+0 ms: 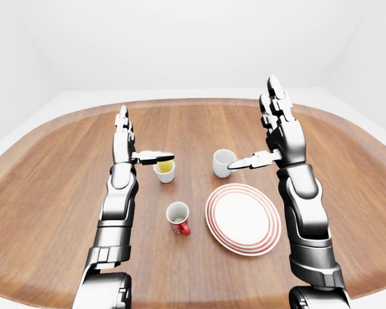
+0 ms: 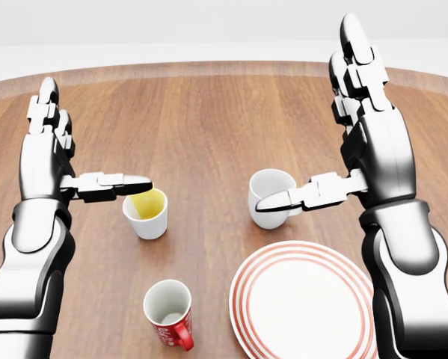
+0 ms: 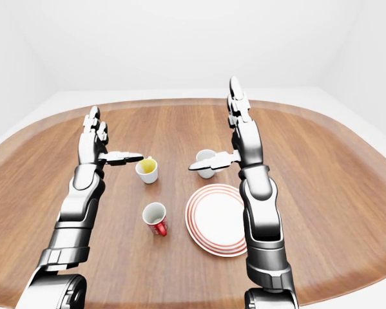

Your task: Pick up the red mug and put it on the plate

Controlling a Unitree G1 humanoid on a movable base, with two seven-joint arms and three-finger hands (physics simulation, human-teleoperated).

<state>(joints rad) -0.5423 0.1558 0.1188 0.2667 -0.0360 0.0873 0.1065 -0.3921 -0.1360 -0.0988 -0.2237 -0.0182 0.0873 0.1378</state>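
- Two hands — left hand (image 2: 55,161) and right hand (image 2: 358,149) — are hovering released, fingers spread, grasping nothing.
- Red mug (image 2: 169,313) is standing upright just left of the plate (image 2: 302,307), near the table's (image 2: 209,120) near edge.
- Likely handling light, rigid, slippery — gripping around the body is looking safest.

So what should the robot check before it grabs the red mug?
1. Red mug upright, not tipped: ok.
2. Plate bare, room for the mug: ok.
3. Left robot hand open and holding nothing: ok.
4. Right robot hand open and holding nothing: ok.
5. Either robot hand already at the red mug: not ok; both are raised further up the table, near the yellow-lined cup and white cup.
6. Path from red mug to plate clear: ok; they sit side by side.
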